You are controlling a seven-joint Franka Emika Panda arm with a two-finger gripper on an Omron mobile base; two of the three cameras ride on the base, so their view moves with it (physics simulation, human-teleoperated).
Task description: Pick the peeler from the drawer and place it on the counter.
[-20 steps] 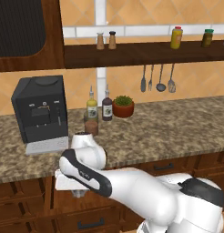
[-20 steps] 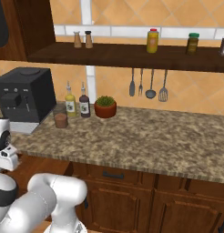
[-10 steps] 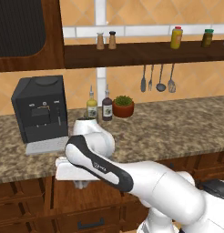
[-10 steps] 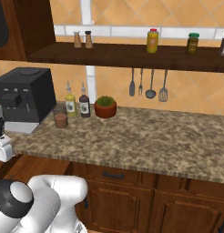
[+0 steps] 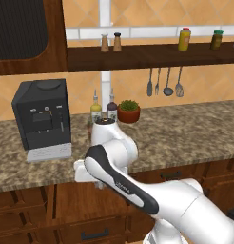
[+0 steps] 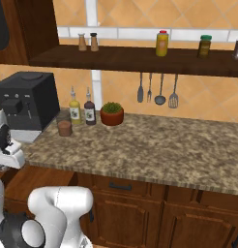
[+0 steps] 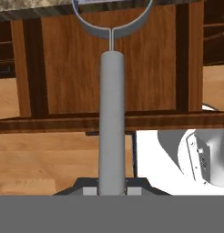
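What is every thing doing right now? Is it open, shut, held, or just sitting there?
peeler: held by its grey handle, lifted above the drawer.
fingers: shut on the peeler.
drawer: pulled open, wooden floor showing.
counter: peeler not on it yet.
lower drawer: shut.
cabinet door: shut.
coffee machine: standing on the counter.
two bottles: upright.

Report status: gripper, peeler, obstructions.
Gripper shut on the grey metal-handled peeler. Peeler lifted above the open reddish-brown wooden drawer, not yet on the speckled granite counter. Black coffee machine stands nearby on the counter.
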